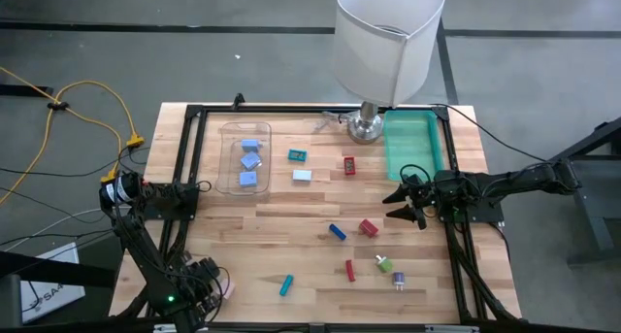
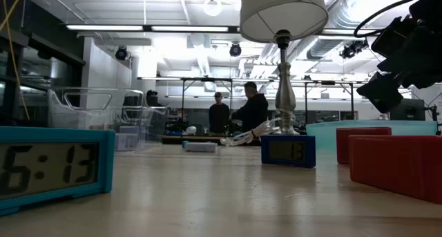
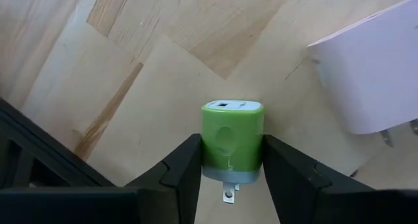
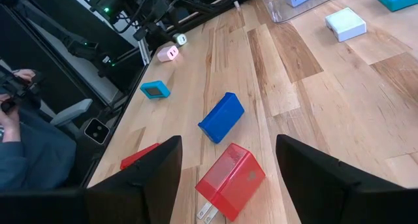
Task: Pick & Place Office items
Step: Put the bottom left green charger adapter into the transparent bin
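Observation:
The office items lie scattered on the wooden table (image 1: 272,226): a blue block (image 1: 337,232), red pieces (image 1: 369,227), a second green plug (image 1: 385,265), a teal bit (image 1: 286,285) and a white block (image 1: 303,175). At the near left corner my left gripper (image 1: 206,275) points down, shut on a small green charger plug (image 3: 230,142). A pink plug (image 3: 375,67) lies right beside it. At the right edge my right gripper (image 1: 408,202) hangs open above a red plug (image 4: 230,178), touching nothing. My left gripper pinches the green charger plug by its two opposite flat sides (image 3: 212,149) between its two fingers (image 3: 179,178). The fingers come from above, pointing down. The plug lies level, socket face away from the wrist and metal prongs (image 3: 226,194) toward it. Whether it is off the wood I cannot tell.
A clear bin (image 1: 245,156) with light blue blocks stands at the far left. A teal tray (image 1: 412,144) and a white-shaded lamp (image 1: 388,42) stand at the far right. A teal clock (image 2: 52,168) and red blocks (image 2: 394,161) fill the low view. People stand in the room behind.

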Robot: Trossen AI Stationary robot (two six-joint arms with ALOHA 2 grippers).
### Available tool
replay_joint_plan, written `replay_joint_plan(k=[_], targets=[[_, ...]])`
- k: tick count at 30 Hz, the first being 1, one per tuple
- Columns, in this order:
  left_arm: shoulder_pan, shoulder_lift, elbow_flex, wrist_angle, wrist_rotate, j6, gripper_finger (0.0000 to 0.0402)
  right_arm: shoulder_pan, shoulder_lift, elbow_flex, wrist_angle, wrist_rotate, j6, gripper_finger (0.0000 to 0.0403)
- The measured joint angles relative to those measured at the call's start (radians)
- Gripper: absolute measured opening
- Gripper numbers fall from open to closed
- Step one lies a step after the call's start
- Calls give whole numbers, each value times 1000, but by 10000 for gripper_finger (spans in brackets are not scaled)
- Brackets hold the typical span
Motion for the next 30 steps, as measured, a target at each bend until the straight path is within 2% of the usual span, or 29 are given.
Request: replay_joint_plan(k=[9, 18, 24, 30], targets=[[2, -4, 0, -4, -2, 5, 140, 0, 0, 0, 0, 0, 0, 235], [28, -44, 0, -43, -47, 49, 140, 0, 0, 0, 0, 0, 0, 235], [93, -82, 0, -92, -80, 127, 140, 0, 0, 0, 0, 0, 0, 235], [212, -140, 0, -130, -99, 250, 140, 0, 0, 0, 0, 0, 0, 235]])
